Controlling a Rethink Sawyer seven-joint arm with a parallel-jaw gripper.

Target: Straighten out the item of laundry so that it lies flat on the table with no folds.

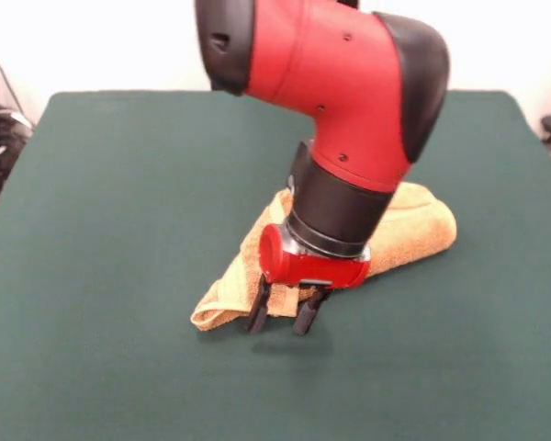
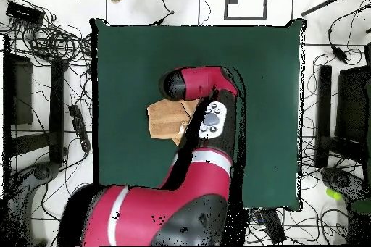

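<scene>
The orange-tan hand towel lies bunched and folded near the middle of the green table. The gripper stands at the towel's front edge, fingers spread, gripping nothing, the towel mostly behind it

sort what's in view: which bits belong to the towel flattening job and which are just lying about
Job: the towel, bunched and folded; the table under it; the gripper, open, at the towel's edge.

Lying about: cables on the floor, a green object beside the table.
</scene>
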